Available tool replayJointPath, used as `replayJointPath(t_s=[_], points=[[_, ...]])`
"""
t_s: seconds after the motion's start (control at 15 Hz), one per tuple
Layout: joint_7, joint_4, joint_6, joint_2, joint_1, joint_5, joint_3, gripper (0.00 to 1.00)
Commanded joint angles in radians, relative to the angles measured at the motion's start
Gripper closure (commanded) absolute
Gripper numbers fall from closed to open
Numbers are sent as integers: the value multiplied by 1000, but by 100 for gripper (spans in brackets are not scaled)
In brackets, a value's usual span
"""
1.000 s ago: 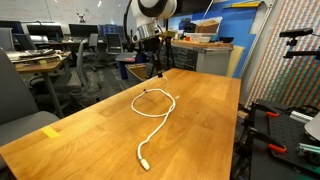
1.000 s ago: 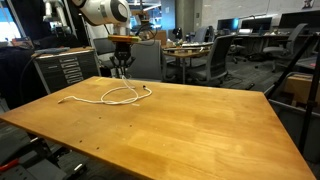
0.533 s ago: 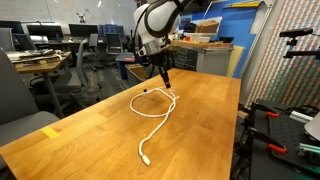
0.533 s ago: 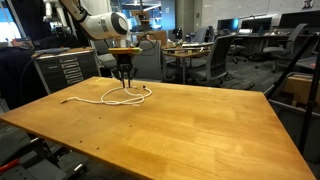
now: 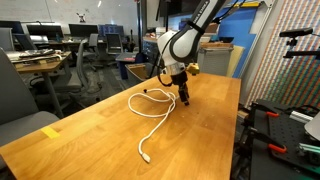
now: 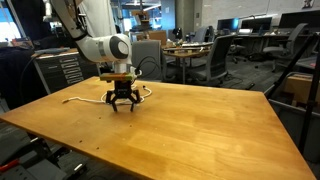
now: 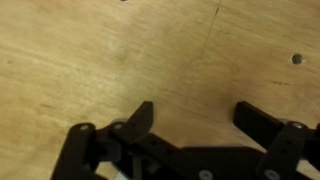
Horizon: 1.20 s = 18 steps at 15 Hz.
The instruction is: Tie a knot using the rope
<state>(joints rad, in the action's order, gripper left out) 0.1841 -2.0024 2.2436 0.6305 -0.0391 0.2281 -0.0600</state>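
The end effector point(image 5: 184, 98) is hanging low over the wooden surface point(image 5: 200, 140), jaws spread wide and gripping nothing. The rope point(image 5: 143, 158) is lying looped just left of it, its tail trailing toward the near edge.

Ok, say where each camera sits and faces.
An exterior view: off a table corner, looking along it at the rope; arm and hand show.
An exterior view: low beside the table, looking across; arm, hand at left.
Wrist view: on the wrist, facing down at the table; open hand only.
Both exterior views share table, rope and hand.
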Motion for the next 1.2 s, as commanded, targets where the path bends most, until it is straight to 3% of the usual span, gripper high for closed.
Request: replayJointPath(t_s=[0.0, 0.27, 0.33, 0.67, 1.0, 1.07, 1.13], points=[[-82, -245, 166, -118, 2, -13, 20, 0], [-130, -452, 357, -234, 14, 4, 68, 0], [-100, -306, 264, -130, -5, -5, 52, 0], [-89, -477, 370, -386, 58, -89, 58, 0], [-92, -457, 320, -600, 101, -263, 67, 0], [-145, -438, 361, -597, 87, -239, 81, 0], [-109, -423, 342, -528, 85, -221, 79, 0]])
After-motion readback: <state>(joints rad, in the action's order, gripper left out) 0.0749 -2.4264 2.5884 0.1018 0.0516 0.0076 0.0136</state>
